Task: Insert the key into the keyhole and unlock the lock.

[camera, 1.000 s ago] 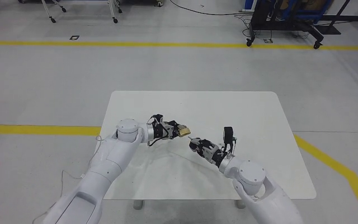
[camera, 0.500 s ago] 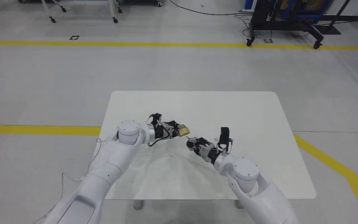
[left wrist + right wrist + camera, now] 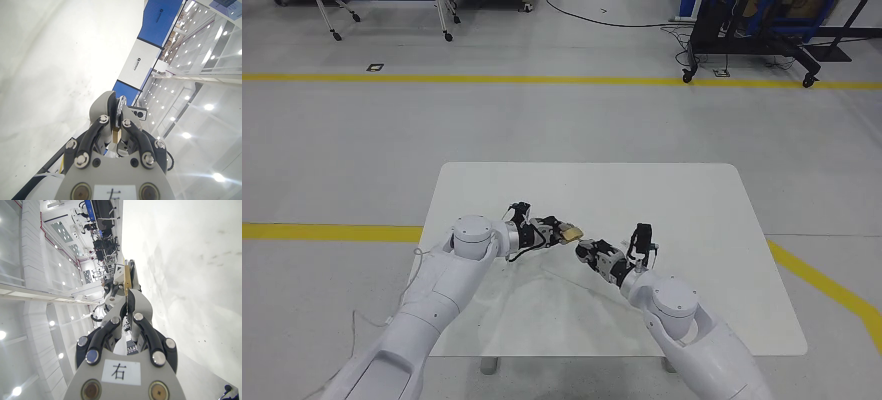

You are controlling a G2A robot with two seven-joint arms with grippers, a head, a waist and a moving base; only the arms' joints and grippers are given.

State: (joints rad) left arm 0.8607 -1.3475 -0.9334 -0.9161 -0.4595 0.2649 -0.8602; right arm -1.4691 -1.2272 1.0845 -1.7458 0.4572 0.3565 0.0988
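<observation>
Brass lock [image 3: 117,135] is hanging above the white surface [image 3: 692,200], with the left gripper [image 3: 118,118] squeezing it tightly in its jaws. Opposite, the right gripper [image 3: 130,294] is pinching its jaws together, presumably on the key, hidden between them. Insertion is seemingly beginning. The next move is calling for fine alignment, then a twist. Right wrist view is showing the gripper's tip meeting the lock's end, while the top view is leaving that contact unclear.

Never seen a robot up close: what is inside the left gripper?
A small brass padlock, clamped between the left gripper's fingers. The fingers cover only one end of it.
</observation>
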